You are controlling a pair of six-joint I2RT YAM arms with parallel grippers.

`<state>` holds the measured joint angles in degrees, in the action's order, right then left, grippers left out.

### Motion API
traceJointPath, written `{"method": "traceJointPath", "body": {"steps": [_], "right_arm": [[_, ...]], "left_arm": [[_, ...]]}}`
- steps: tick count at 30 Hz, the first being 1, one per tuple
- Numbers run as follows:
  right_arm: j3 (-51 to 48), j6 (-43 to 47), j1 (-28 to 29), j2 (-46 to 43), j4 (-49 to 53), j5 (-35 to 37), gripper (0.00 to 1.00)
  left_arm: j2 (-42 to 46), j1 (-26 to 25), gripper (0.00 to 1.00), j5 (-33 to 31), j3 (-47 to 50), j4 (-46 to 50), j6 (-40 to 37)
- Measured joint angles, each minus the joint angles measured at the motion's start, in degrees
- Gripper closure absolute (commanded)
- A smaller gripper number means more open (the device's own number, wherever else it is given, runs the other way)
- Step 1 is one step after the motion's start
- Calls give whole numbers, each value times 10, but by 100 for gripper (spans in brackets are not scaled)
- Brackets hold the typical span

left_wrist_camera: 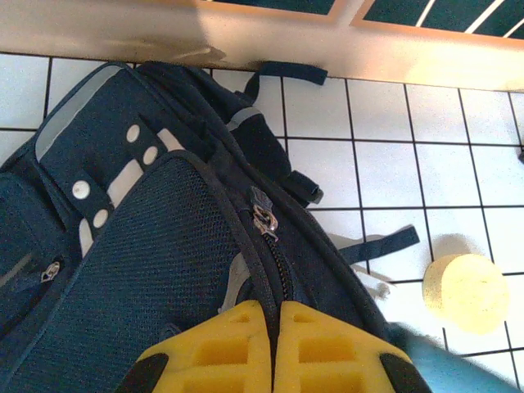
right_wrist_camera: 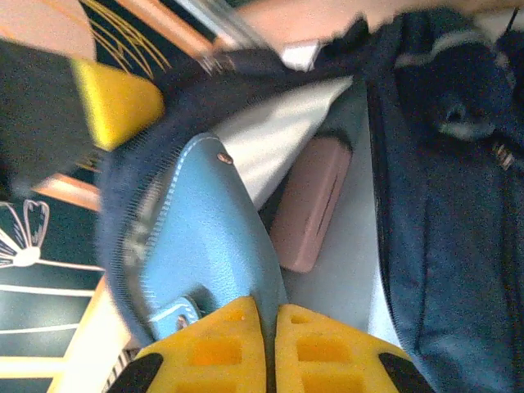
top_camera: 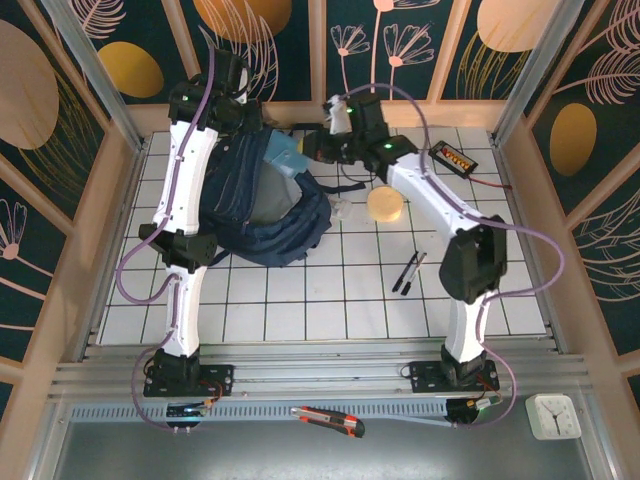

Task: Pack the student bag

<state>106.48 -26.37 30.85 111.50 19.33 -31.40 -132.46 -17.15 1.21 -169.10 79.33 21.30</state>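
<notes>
Two pincers work at the student bag [top_camera: 268,222], which lies slumped on the bench [top_camera: 330,300] directly beneath them. The left pincer [left_wrist_camera: 272,315], its jaws closed on the bag's zip edge, appears to lift the rim so that the mouth gapes. The right pincer [right_wrist_camera: 270,315], clamped on a light-blue pouch [right_wrist_camera: 205,221], points it into that mouth, just beside a pink case [right_wrist_camera: 307,205] lying deeper inside.
</notes>
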Motion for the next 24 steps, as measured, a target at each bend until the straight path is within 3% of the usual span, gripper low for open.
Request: {"method": "traceJointPath", "body": {"steps": [6, 11, 12, 15, 18, 24], "right_arm": [[67, -11, 23, 111, 41, 1, 100], [79, -25, 32, 148, 61, 0, 100], [90, -28, 33, 156, 63, 0, 95], [132, -49, 35, 180, 58, -14, 56], [147, -71, 36, 188, 25, -34, 37], [77, -70, 39, 132, 3, -10, 30]], "left_arm": [[0, 0, 100, 3, 0, -3, 0], [0, 0, 100, 7, 0, -6, 0], [0, 0, 100, 10, 0, -7, 0], [0, 0, 100, 14, 0, -8, 2], [0, 0, 100, 16, 0, -12, 4], [-3, 0, 100, 25, 0, -21, 6]]}}
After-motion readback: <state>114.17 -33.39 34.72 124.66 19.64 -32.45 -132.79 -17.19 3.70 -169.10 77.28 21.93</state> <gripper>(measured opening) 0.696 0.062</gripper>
